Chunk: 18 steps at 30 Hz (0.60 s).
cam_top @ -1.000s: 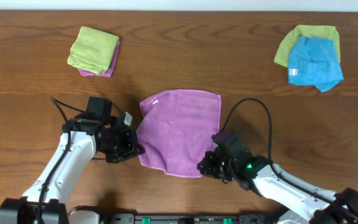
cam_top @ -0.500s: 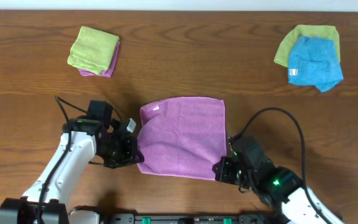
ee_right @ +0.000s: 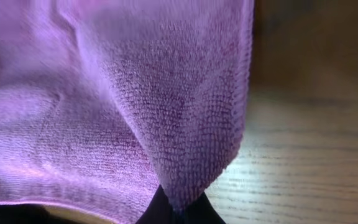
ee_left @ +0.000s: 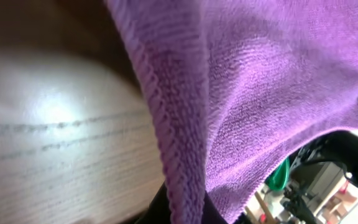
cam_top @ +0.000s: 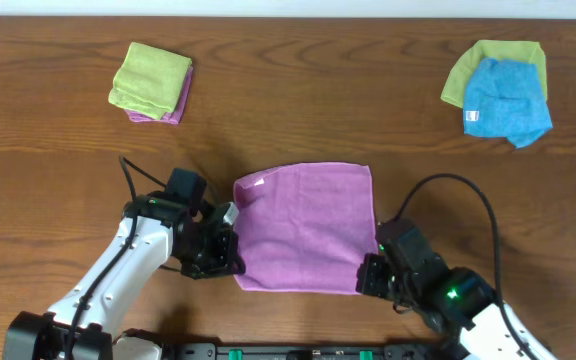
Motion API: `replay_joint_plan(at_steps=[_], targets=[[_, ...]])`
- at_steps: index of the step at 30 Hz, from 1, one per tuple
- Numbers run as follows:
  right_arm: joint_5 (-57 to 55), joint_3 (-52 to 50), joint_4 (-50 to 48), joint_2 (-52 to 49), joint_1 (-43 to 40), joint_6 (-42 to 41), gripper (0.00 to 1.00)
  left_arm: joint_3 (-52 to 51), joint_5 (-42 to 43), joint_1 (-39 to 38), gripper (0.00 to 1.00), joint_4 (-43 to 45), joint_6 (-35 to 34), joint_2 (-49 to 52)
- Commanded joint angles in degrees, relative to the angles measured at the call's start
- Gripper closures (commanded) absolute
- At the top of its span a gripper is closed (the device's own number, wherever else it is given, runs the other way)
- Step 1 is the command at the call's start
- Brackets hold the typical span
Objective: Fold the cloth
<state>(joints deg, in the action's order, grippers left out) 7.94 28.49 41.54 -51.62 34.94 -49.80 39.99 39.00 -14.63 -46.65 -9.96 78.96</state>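
Left claw (cam_top: 230,264): clamped on the near-left corner of the cloth (cam_top: 303,225); in the wrist view, hem runs straight down into the closed fingers.
Right claw (cam_top: 366,278): clamped on the near-right corner; corner bunched to a point between the fingers.
Cloth position: spread on the table (cam_top: 368,110), centre front, between the two arms; far part flat, near corners apparently pinched up slightly.
Handling: judged light, limp and not fragile; fuzzy pile likely grippy, slip unlikely; no stiffness, so expect sag and creasing between held points.
Hold points: corners or hem, pinched; both corners of one edge to keep that edge straight.
Orientation: near edge toward the robot; tag (cam_top: 259,182) at the far-left corner; edges turned slightly off the table's lines.
Long axis: none marked; outline close to square, marginally wider left to right.
Neighbours: left stack (cam_top: 151,82) and right stack (cam_top: 506,95), far side, well apart.
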Motion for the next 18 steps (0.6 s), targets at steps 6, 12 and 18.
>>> replay_joint_plan(at_steps=[6,12,18], targets=[[-11.9,2.1,-3.6,-0.9,-0.5,1.8,0.99,-0.1,-2.2,0.2,0.94,7.2,-9.6,-0.7],[-15.7,2.1,-12.2,-6.5,-2.4,5.7,0.99,0.0,-5.9,0.3,0.94,14.0,-16.0,-0.7],[-15.6,2.1,-21.3,-13.7,-8.3,10.4,0.99,0.0,-11.0,0.2,0.94,20.9,-18.6,-0.7]])
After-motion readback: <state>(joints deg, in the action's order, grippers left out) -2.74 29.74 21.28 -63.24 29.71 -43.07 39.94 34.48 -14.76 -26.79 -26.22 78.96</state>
